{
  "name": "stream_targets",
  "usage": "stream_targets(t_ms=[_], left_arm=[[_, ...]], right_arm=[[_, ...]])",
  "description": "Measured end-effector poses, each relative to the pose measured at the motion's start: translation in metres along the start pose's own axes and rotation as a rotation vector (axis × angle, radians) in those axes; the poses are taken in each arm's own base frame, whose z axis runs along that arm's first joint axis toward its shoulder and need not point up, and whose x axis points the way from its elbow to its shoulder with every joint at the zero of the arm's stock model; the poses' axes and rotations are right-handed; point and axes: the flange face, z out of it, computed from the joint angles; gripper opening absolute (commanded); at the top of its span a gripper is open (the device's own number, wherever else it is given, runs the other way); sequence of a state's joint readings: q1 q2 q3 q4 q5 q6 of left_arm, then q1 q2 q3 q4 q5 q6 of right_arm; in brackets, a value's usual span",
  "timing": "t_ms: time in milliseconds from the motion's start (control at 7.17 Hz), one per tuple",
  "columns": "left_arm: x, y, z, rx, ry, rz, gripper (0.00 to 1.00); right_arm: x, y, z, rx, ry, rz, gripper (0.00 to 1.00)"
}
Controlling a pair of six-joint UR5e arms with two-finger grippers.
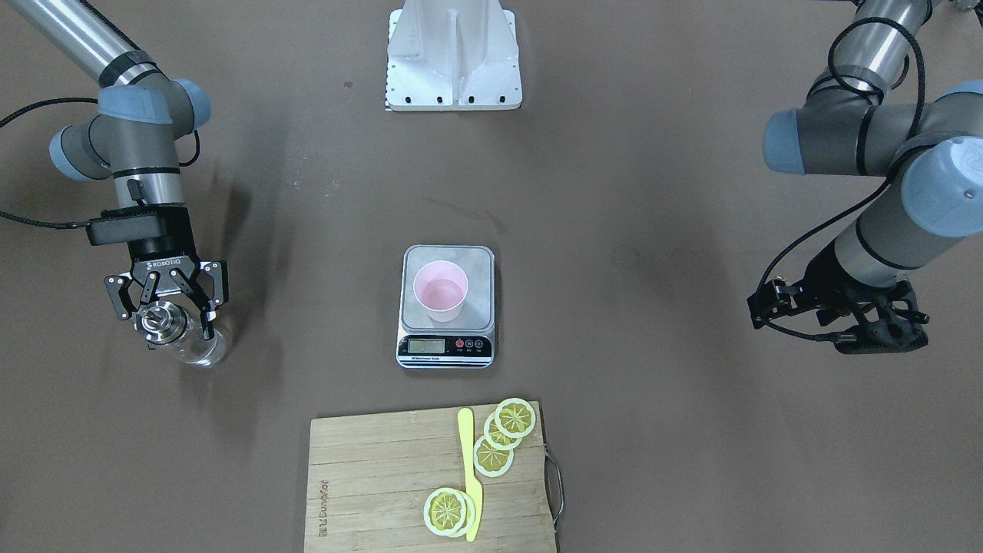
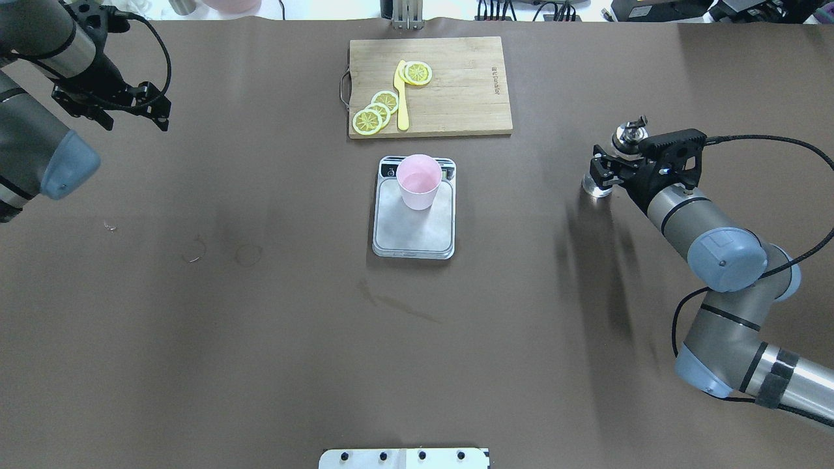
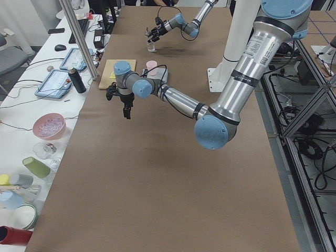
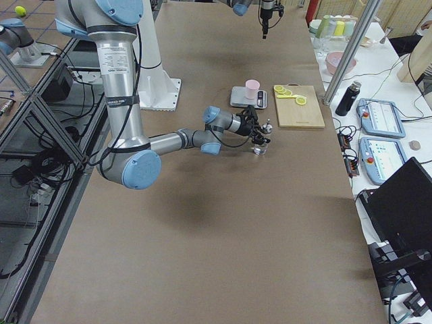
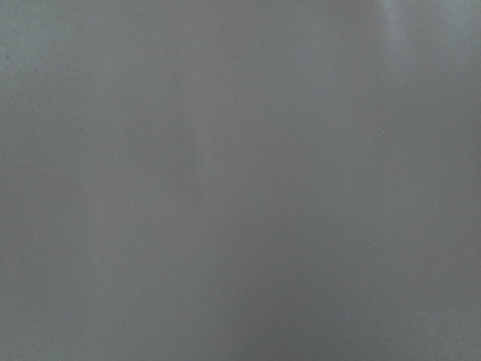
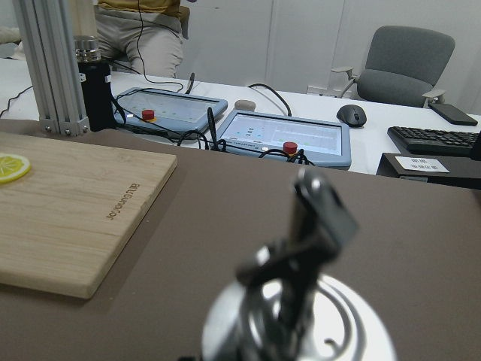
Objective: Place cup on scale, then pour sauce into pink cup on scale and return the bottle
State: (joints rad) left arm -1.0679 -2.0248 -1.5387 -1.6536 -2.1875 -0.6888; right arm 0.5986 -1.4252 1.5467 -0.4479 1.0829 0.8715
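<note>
The pale pink cup [image 1: 440, 290] stands upright on the silver-grey scale [image 1: 476, 265] at the table's middle; both also show in the overhead view, the cup [image 2: 417, 180] and the scale [image 2: 413, 234]. The clear glass bottle [image 1: 201, 349] with its silver pourer cap [image 2: 629, 133] stands on the table, well apart from the scale on my right side. My right gripper [image 1: 167, 319] is open, with its fingers on either side of the bottle's upper part. The cap fills the bottom of the right wrist view [image 6: 301, 301]. My left gripper [image 2: 130, 120] is open and empty, far off to my left.
A wooden cutting board [image 1: 369, 476] with lemon slices [image 1: 514, 417] and a yellow knife [image 1: 470, 476] lies beyond the scale, near the table's far edge. The robot's white base plate [image 1: 453, 54] is at the near side. Tablets and desks lie past the table edge.
</note>
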Motion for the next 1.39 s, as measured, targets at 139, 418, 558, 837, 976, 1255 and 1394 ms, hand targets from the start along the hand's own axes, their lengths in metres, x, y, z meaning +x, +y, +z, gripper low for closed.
stream_targets(t_ms=[139,418,558,837,976,1255,1394], left_arm=[[0.000,0.000,0.000,-0.001,0.000,0.000,0.98],[-0.002,0.000,0.004,-0.006,-0.004,-0.003,0.98],[-0.003,-0.001,0.005,-0.008,-0.007,-0.004,0.98],[-0.003,-0.001,0.007,-0.011,-0.008,-0.005,0.98],[-0.004,-0.001,0.008,-0.012,-0.008,-0.006,0.98],[-0.003,0.000,0.010,-0.015,-0.009,-0.005,0.98],[-0.004,0.000,0.010,-0.015,-0.009,-0.005,0.98]], right_arm=[[-0.001,-0.001,-0.001,0.004,-0.006,0.001,1.00],[-0.003,-0.005,-0.005,0.009,-0.018,0.008,1.00],[-0.001,-0.006,-0.009,0.010,-0.022,0.013,1.00],[0.015,-0.002,-0.038,-0.003,-0.033,0.010,1.00],[0.025,-0.006,-0.061,-0.010,-0.047,0.014,1.00],[0.038,-0.019,-0.108,-0.033,-0.087,0.041,1.00],[0.045,-0.033,-0.131,-0.068,-0.119,0.051,1.00]])
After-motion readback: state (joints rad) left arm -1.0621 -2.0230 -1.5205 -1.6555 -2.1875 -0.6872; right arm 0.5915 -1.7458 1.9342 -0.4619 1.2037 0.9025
